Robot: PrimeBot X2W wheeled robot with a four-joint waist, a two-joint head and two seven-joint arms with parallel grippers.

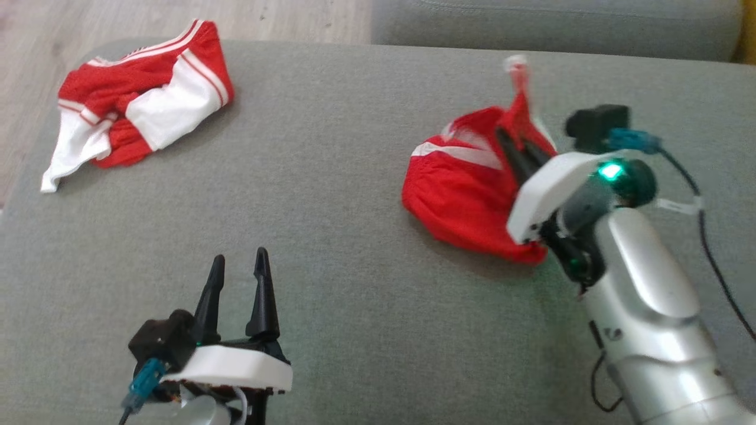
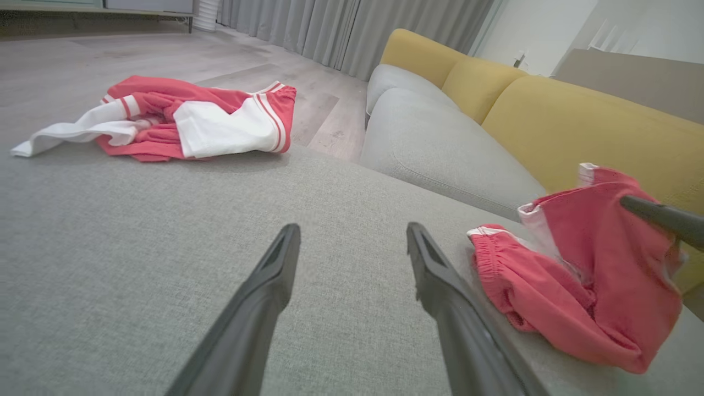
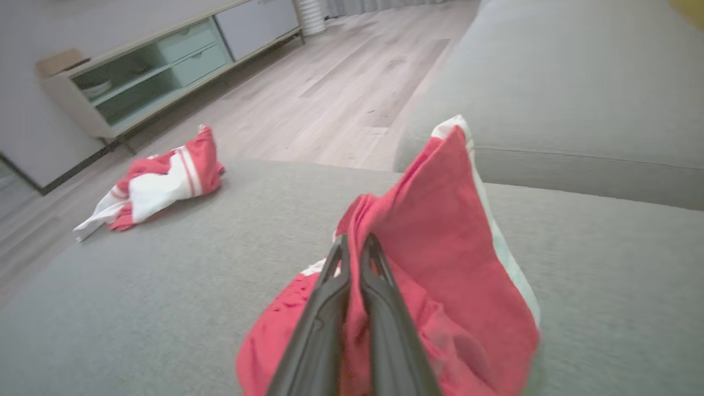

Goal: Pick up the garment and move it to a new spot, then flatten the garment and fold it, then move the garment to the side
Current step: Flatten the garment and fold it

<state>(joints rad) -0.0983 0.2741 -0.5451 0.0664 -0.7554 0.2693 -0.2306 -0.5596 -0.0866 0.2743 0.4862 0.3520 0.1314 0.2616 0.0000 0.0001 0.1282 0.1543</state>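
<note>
A red garment (image 1: 466,195) with white trim lies bunched on the grey cushion at the right, one corner pulled up into a peak. My right gripper (image 1: 520,147) is shut on that raised fabric; the right wrist view shows the garment (image 3: 440,264) pinched between the closed fingers (image 3: 330,308). The garment (image 2: 583,275) also hangs lifted at the right of the left wrist view. My left gripper (image 1: 239,268) stands open near the front edge, with nothing between its fingers (image 2: 264,297), well left of the garment.
A second red and white garment (image 1: 142,109) lies crumpled at the cushion's far left corner. The grey cushion (image 1: 331,195) ends at wooden floor (image 1: 118,23) beyond. A yellow sofa back (image 2: 550,110) and grey seat rise behind; a low cabinet (image 3: 154,66) stands across the floor.
</note>
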